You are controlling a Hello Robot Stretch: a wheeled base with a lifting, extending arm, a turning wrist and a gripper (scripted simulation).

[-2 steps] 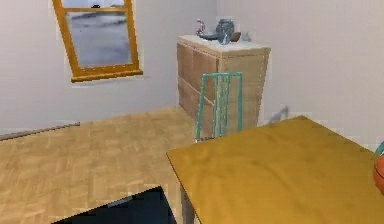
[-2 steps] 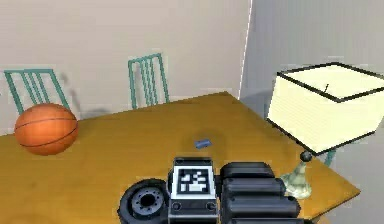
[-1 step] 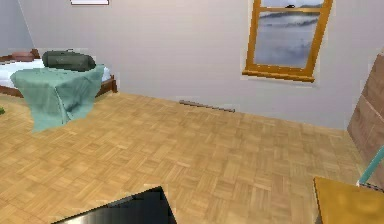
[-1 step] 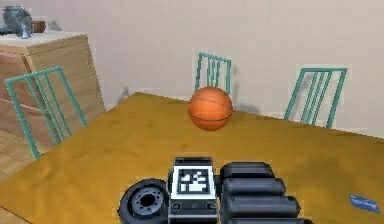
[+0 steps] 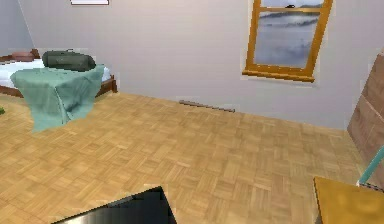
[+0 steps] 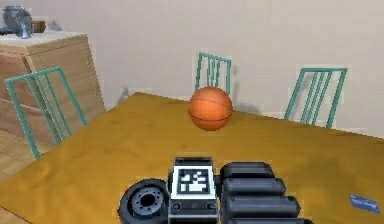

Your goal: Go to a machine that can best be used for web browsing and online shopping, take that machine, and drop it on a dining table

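A basketball [image 6: 211, 107] rests on the ochre table [image 6: 90, 160]; a dark bag [image 5: 68, 60] lies on the bed [image 5: 20, 72].

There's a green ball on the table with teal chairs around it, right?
No, the ball is orange, not green. It does sit on the table with teal chairs around it, as the arm side view shows.
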